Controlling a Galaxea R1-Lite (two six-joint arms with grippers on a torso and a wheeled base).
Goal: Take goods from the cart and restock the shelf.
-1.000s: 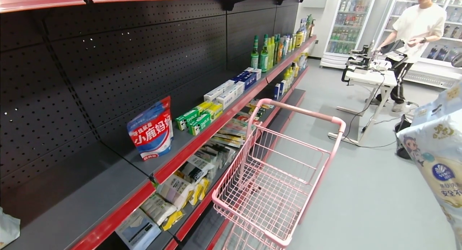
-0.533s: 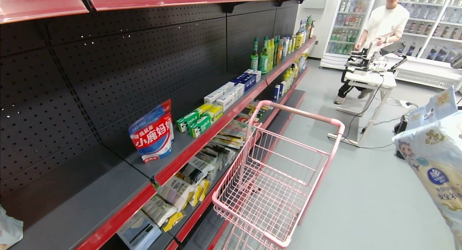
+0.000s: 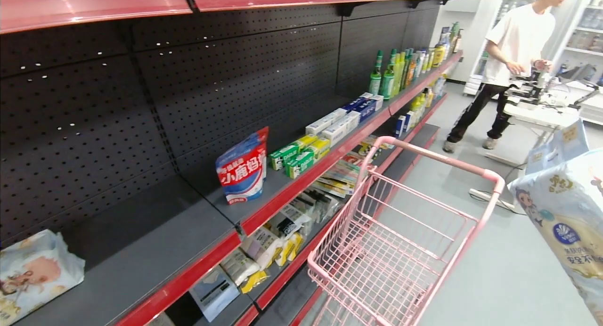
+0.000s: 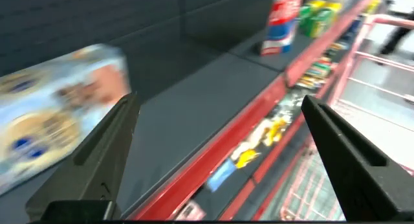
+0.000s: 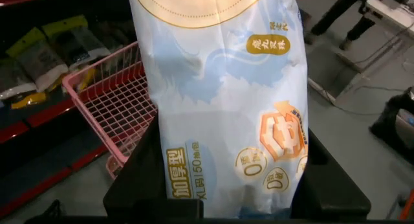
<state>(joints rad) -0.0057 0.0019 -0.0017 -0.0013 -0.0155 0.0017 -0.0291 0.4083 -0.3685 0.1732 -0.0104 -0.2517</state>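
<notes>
A pink wire cart (image 3: 405,250) stands in the aisle beside the dark shelf (image 3: 165,241) with red edges. My right gripper (image 5: 233,198) is shut on a tall pale blue and white pack (image 5: 220,107), which hangs at the right of the cart (image 5: 110,101) in the head view (image 3: 565,222). My left gripper (image 4: 220,159) is open in front of the shelf board (image 4: 213,101), nothing between its fingers (image 4: 97,166). A similar pale pack (image 4: 58,133) lies on the board beside it, at the shelf's near left end (image 3: 33,274). A red and blue pouch (image 3: 242,168) stands farther along.
Green boxes (image 3: 294,156), white and blue boxes (image 3: 339,121) and bottles (image 3: 391,74) line the shelf farther right. Packets fill the lower shelf (image 3: 273,241). A white table (image 3: 541,114) stands at the back right. Bare floor (image 3: 509,279) lies right of the cart.
The head camera has turned left, so the whole picture has shifted right and the pale pack on the shelf shows more fully. The held pack stays at the right edge.
</notes>
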